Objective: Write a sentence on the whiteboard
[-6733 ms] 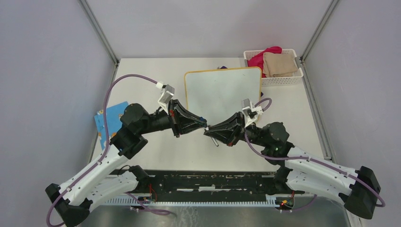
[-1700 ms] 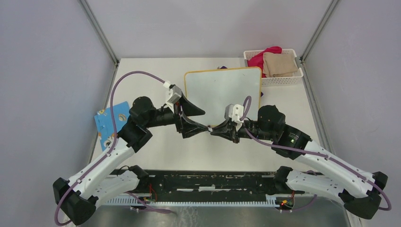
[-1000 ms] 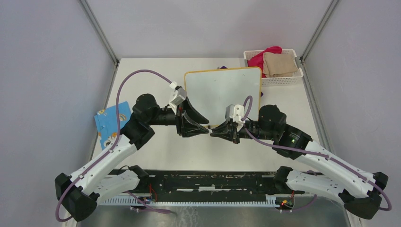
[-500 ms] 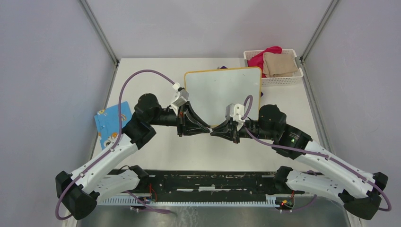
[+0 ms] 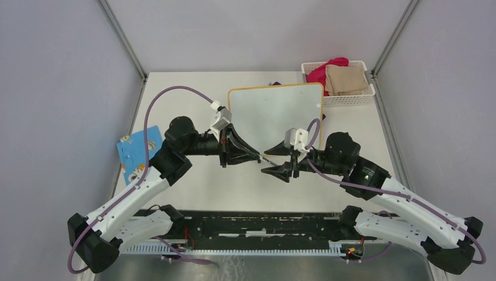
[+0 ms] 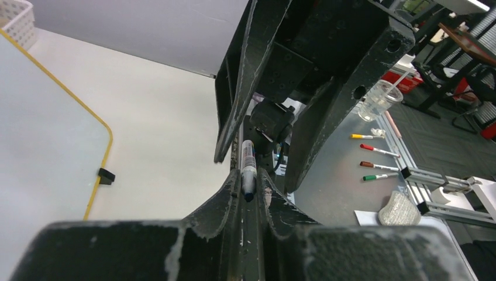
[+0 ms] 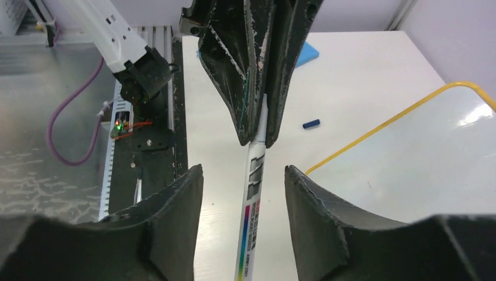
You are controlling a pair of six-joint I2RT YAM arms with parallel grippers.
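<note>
Top view, whiteboard: the whiteboard [image 5: 275, 114] lay flat on the desk [image 5: 193, 93] toward 12 o'clock, its yellow frame just beyond both hands.
Top view, left hand: the left hand [image 5: 258, 157] reached in from 9 o'clock, fingers pressed together on the marker [image 5: 267, 159].
Top view, right hand: the right hand [image 5: 265, 161] came in from 3 o'clock, its fingers spread to either side of the marker's free end.
Top view, surroundings: a white basket [image 5: 351, 99] with a tan and a pink cloth stood at 1 o'clock, beside the board's corner. A blue card [image 5: 131, 149] lay at 9 o'clock, partly under the left arm.
Left wrist view, left hand: the left hand [image 6: 248, 188] pinched the marker [image 6: 247, 161], which pointed away toward 12 o'clock.
Left wrist view, right hand: the opposite fingers [image 6: 248, 70] stood apart around the marker's far end; I could not tell whether they touched it.
Left wrist view, whiteboard: the whiteboard [image 6: 47, 140] filled the 9 o'clock side, with a black foot [image 6: 106, 175] at its rounded corner.
Right wrist view, right hand: the right hand [image 7: 243, 171] was spread wide, with the marker [image 7: 251, 199] running between its fingers without touching them.
Right wrist view, left hand: the left hand [image 7: 258, 139] hung at 12 o'clock, nipping the marker's tip end.
Right wrist view, whiteboard: the whiteboard [image 7: 421, 158] lay at 3 o'clock. A small blue piece [image 7: 311, 123] sat on the desk near its frame.
</note>
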